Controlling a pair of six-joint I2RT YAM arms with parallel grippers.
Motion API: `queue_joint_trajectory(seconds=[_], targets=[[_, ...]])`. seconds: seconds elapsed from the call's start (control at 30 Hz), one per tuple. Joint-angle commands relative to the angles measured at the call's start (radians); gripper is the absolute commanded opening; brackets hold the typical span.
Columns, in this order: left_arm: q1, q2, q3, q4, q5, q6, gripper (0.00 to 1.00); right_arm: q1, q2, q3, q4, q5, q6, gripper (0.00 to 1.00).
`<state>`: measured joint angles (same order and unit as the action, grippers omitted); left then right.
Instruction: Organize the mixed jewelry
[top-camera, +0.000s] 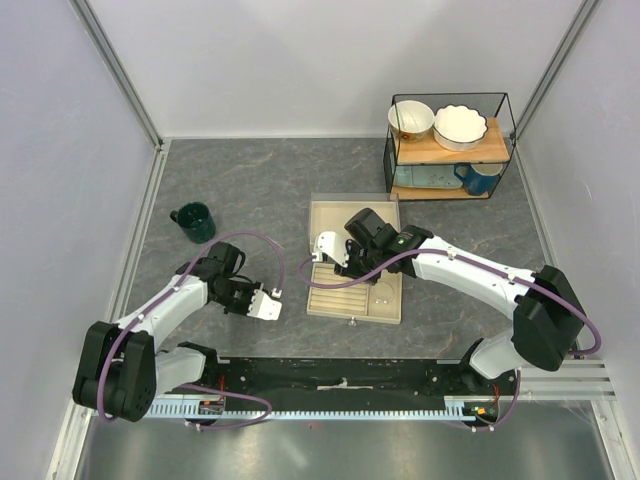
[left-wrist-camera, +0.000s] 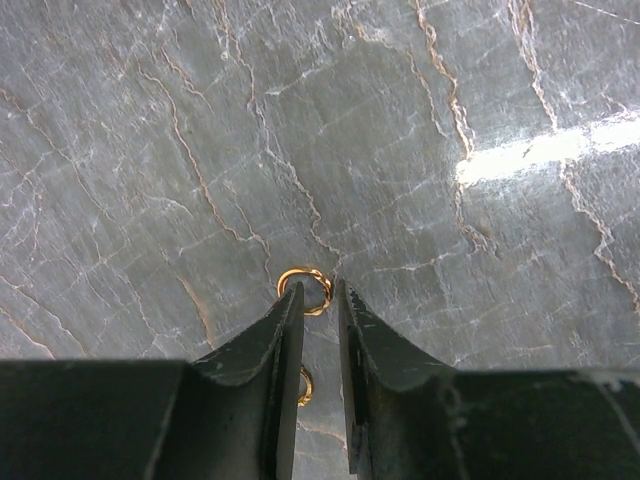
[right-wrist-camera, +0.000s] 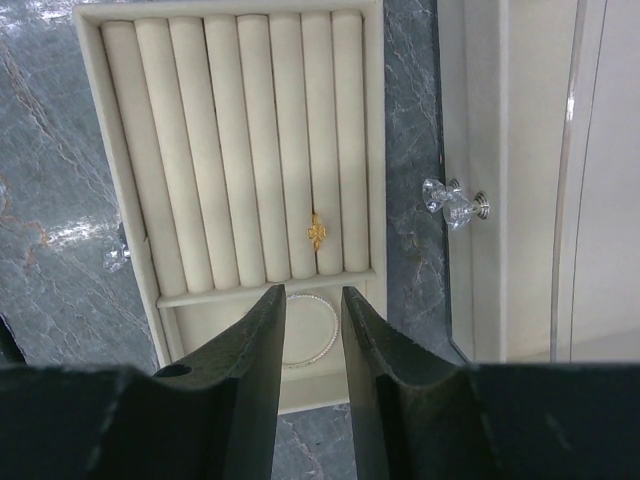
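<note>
table (top-camera: 260, 180) centre: tray box (top-camera: 352, 317) | left edge: mug (top-camera: 193, 221) | far right corner: rack (top-camera: 450, 150) | hoop (right-wrist-camera: 312, 294) in tray box | ring (left-wrist-camera: 304, 290) on table, left of it

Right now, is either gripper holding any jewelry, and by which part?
Nothing is visibly held. The left gripper stands open around one small gold ring, a twisted gold ring at its tips. The right gripper hovers open above the tray.

No writing, label, brand, number or sign can be read in any of the views. The beige tray box (top-camera: 355, 316) near the middle, the green mug (top-camera: 193, 221) at the far left, and the bowls (top-camera: 411, 120) on the far right rack (top-camera: 440, 150) show no legible marks.
</note>
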<state>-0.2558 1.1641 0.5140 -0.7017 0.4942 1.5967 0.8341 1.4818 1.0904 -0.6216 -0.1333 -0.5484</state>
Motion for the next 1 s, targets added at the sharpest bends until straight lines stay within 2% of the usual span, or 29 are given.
queue_joint_trajectory(seconds=[0.0,0.33,0.7,0.97], targets=[[0.001,0.048,-0.025,-0.084,-0.129,0.051,0.28,0.003,-0.031,0.003,0.019,0.001,-0.007,0.37],[0.001,0.161,0.057,-0.179,-0.171,0.058,0.31,0.003,-0.035,-0.001,0.019,0.004,-0.01,0.37],[-0.003,0.146,0.063,-0.186,-0.149,0.068,0.31,0.003,-0.028,-0.011,0.029,0.006,-0.015,0.36],[-0.075,0.128,0.064,-0.188,-0.121,0.02,0.31,0.002,-0.025,-0.015,0.033,0.003,-0.012,0.36]])
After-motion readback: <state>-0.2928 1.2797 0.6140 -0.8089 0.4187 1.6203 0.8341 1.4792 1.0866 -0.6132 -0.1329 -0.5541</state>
